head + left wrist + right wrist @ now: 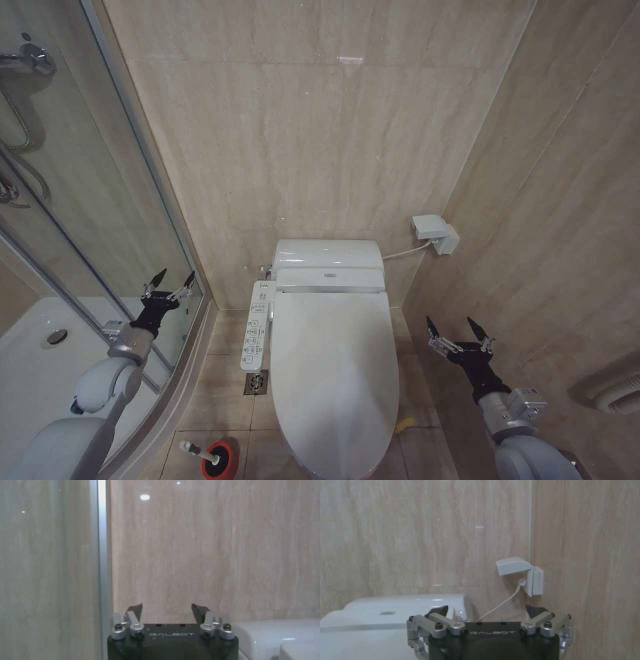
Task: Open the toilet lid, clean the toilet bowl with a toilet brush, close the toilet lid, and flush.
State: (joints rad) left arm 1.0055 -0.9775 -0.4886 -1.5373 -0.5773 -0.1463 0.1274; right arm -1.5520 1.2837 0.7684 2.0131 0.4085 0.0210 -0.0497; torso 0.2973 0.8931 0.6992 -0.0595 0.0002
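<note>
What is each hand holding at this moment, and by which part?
Nothing is held. The left hand and the right hand are both open and empty, one on each side of the closed toilet lid. The toilet brush stands on the floor.

Left gripper (167,609) jaws apart, facing beige wall (210,547); glass panel (45,570) alongside.

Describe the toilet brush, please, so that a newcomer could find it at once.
Start at the toilet bowl, whose toilet lid is shut. On the floor at its left side, nearer the robot than the button panel, stands a small red holder. The toilet brush rests in it, its thin white handle leaning out: the only red thing there.
</note>
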